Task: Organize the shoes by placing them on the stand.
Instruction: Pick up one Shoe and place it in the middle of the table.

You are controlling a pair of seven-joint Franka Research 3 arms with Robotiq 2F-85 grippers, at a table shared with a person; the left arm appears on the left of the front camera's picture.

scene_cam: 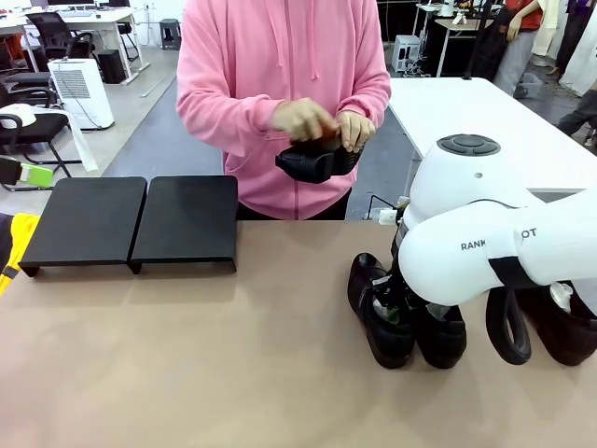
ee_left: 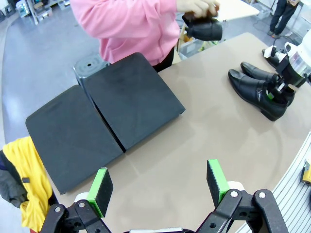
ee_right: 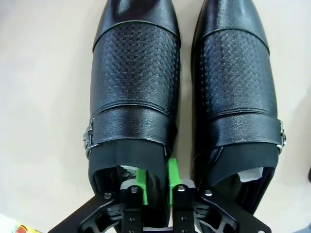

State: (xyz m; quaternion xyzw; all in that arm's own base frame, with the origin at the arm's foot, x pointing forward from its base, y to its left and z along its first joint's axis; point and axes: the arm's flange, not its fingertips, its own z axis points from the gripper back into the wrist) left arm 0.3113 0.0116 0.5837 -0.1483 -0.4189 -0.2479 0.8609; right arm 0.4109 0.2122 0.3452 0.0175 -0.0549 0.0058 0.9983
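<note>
Two black dress shoes lie side by side on the table at the right [scene_cam: 378,317] [scene_cam: 440,334]. My right gripper [ee_right: 156,187] is closing on the side wall of the left one [ee_right: 133,73], one green pad inside its opening and the other between the pair. White paper shows inside the second shoe [ee_right: 233,73]. The stand, two matte-black platforms [scene_cam: 89,219] [scene_cam: 187,219], sits at the far left with nothing on it. My left gripper [ee_left: 159,187] hangs open above the table in front of the platforms [ee_left: 131,97]. The person holds another black shoe [scene_cam: 312,163] in one hand and a brush in the other.
A further dark shoe [scene_cam: 564,331] lies at the right edge behind my right arm [scene_cam: 485,243]. A yellow cloth [ee_left: 24,174] hangs at the table's left side. The person in a pink hoodie [scene_cam: 280,75] stands at the far edge.
</note>
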